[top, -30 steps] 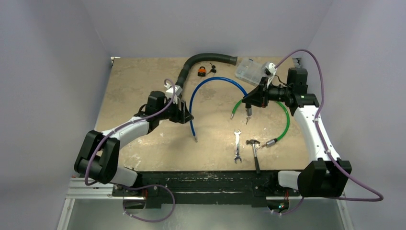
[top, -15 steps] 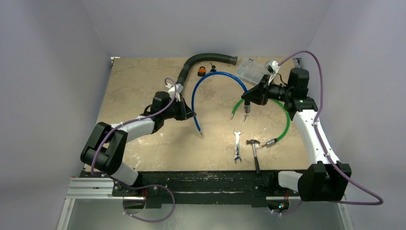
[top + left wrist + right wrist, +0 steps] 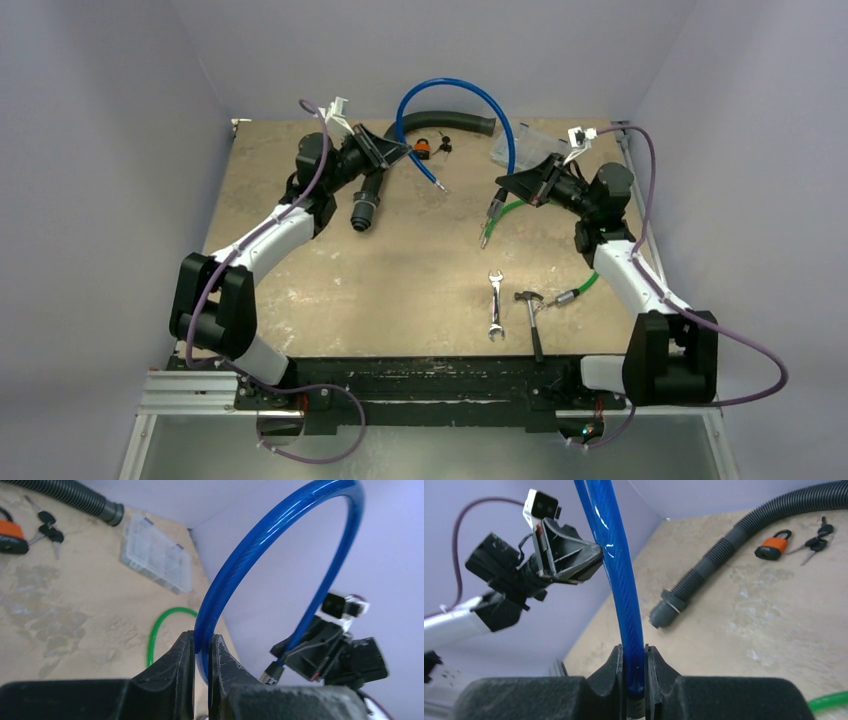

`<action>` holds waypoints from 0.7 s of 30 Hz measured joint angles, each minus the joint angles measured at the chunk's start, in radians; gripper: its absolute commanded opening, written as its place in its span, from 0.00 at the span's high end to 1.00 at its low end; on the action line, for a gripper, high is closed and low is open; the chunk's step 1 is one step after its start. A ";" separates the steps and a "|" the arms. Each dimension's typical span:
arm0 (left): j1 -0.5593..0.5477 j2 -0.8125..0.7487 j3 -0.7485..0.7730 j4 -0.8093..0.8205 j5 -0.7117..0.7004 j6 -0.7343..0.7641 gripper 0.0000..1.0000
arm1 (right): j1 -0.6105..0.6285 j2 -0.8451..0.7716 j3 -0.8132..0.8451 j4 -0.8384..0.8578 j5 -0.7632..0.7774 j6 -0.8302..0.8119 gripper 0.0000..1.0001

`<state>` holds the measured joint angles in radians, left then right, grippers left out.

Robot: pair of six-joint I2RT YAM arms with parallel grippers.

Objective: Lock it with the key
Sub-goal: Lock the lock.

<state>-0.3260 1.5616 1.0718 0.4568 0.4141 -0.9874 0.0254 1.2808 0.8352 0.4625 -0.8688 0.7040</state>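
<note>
Our left gripper (image 3: 202,645) and right gripper (image 3: 634,655) are each closed on the springy blue cable (image 3: 613,555) arched overhead, while the small padlock (image 3: 423,150) and thin, slippery keys (image 3: 443,146) lie at the top view's upper centre; we'd take a key by its head.

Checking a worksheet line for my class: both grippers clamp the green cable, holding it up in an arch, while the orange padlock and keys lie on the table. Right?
No: the left gripper and right gripper clamp the blue cable. The green cable lies on the table, as both wrist views show. The rest stands: the arch, and the orange padlock and keys on the table.
</note>
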 measured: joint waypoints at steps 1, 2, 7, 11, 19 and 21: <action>-0.001 0.000 0.016 0.002 0.000 -0.016 1.00 | 0.002 0.006 -0.018 0.057 0.009 0.049 1.00; -0.002 0.000 0.029 0.006 0.000 -0.029 1.00 | 0.007 0.016 -0.041 0.126 0.020 0.106 1.00; -0.004 0.002 0.076 -0.023 -0.001 -0.083 1.00 | 0.051 0.064 -0.101 0.375 0.067 0.294 1.00; -0.020 0.002 0.128 -0.083 -0.011 -0.088 1.00 | 0.080 0.120 -0.123 0.595 0.086 0.417 1.00; -0.048 0.002 0.144 -0.132 -0.018 -0.103 1.00 | 0.116 0.158 -0.137 0.710 0.178 0.498 1.00; -0.048 0.002 0.144 -0.139 -0.021 -0.106 1.00 | 0.127 0.156 -0.137 0.709 0.200 0.500 1.00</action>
<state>-0.3740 1.5631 1.2160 0.3180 0.3931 -1.0935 0.1528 1.4364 0.6979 1.1717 -0.6689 1.2041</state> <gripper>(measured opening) 0.110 0.160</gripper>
